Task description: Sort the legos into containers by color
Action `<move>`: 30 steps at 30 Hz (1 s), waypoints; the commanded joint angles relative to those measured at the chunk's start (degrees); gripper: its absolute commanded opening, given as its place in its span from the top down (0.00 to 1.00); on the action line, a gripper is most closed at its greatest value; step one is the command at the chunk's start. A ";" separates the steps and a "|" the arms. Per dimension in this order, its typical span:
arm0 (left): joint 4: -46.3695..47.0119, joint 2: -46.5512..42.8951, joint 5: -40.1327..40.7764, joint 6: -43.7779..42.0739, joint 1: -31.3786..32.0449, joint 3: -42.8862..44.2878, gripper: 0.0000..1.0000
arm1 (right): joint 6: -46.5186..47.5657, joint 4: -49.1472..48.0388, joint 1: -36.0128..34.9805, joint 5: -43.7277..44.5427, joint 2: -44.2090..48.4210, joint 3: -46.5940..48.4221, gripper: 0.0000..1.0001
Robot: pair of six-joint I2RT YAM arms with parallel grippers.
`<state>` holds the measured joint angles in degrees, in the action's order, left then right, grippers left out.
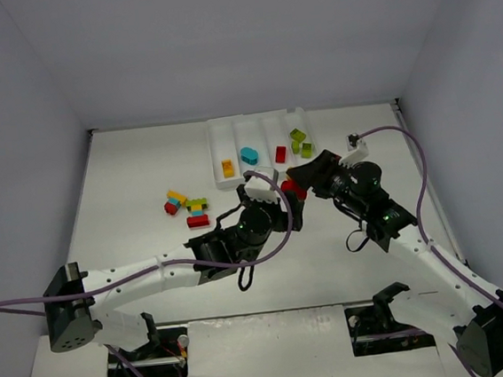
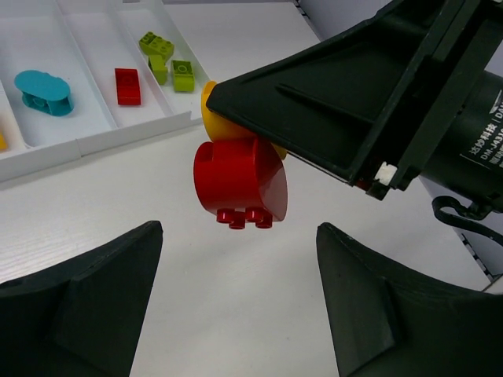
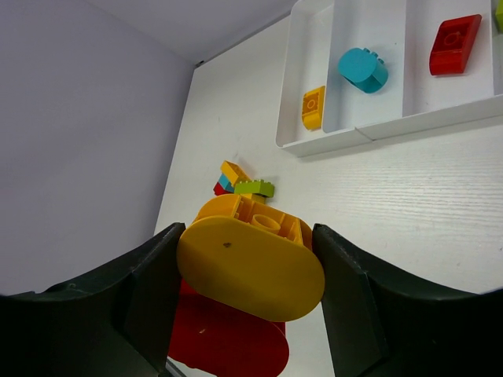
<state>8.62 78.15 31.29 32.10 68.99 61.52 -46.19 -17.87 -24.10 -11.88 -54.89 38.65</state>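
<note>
My right gripper (image 1: 307,180) (image 3: 250,271) is shut on a stacked pair of rounded legos, a yellow-orange one (image 3: 251,267) on a red one (image 3: 228,345) (image 1: 293,189), held above the table just in front of the white tray (image 1: 224,184). In the left wrist view the red brick (image 2: 240,177) hangs studs down, with the yellow one (image 2: 211,118) behind it. My left gripper (image 1: 287,210) (image 2: 240,306) is open and empty just short of the stack. The tray holds a yellow brick (image 1: 227,168), a cyan one (image 1: 248,156), a red one (image 1: 280,154) and three green ones (image 1: 300,142), each colour in its own compartment.
Several loose legos (image 1: 187,209) (image 3: 244,182), yellow, cyan, green and red, lie on the table left of the arms. The tray's front rim (image 2: 94,141) (image 3: 354,135) is close ahead. Walls enclose the table on three sides.
</note>
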 commanded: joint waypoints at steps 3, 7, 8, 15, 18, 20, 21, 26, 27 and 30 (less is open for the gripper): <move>5.88 1.21 4.13 -3.18 0.18 4.75 0.28 | -2.23 -7.00 -0.34 -2.27 0.84 0.37 1.00; 7.20 1.92 4.66 -2.22 -0.43 4.84 0.33 | -2.50 -7.18 -0.42 -2.45 1.02 -0.24 1.00; 7.28 2.01 4.83 -1.95 -0.52 4.84 0.35 | -2.58 -7.35 -0.34 -2.53 1.19 -0.33 1.00; 8.16 3.33 3.87 -0.99 -0.96 5.19 0.68 | -3.46 -7.97 -0.42 -3.41 1.19 -0.69 1.00; 8.08 3.06 3.60 -0.37 -1.23 4.67 0.90 | -3.64 -8.06 -0.42 -3.15 0.93 -0.77 1.00; 7.90 2.54 3.43 0.59 -1.40 4.05 0.97 | -3.73 -8.15 -0.42 -2.89 0.84 -0.95 1.00; 7.73 2.27 3.08 1.21 -1.49 3.62 0.99 | -3.73 -8.15 -0.34 -2.54 0.93 -0.95 1.00; 7.38 0.08 0.09 4.20 -2.81 -0.08 1.00 | -3.11 -8.15 -0.42 -0.60 0.05 -0.95 1.00; 7.20 -0.71 -0.61 4.55 -2.98 -0.52 1.00 | -3.03 -8.06 -0.34 0.36 -0.12 -0.95 1.00; 5.80 -2.03 -1.67 5.87 -2.99 -2.19 1.00 | -2.41 -8.06 -0.34 1.68 -0.91 -0.86 1.00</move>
<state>13.56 79.48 30.98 35.46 66.41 59.72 -49.19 -20.29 -24.64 -13.34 -55.20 36.80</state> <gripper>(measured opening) 0.307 0.585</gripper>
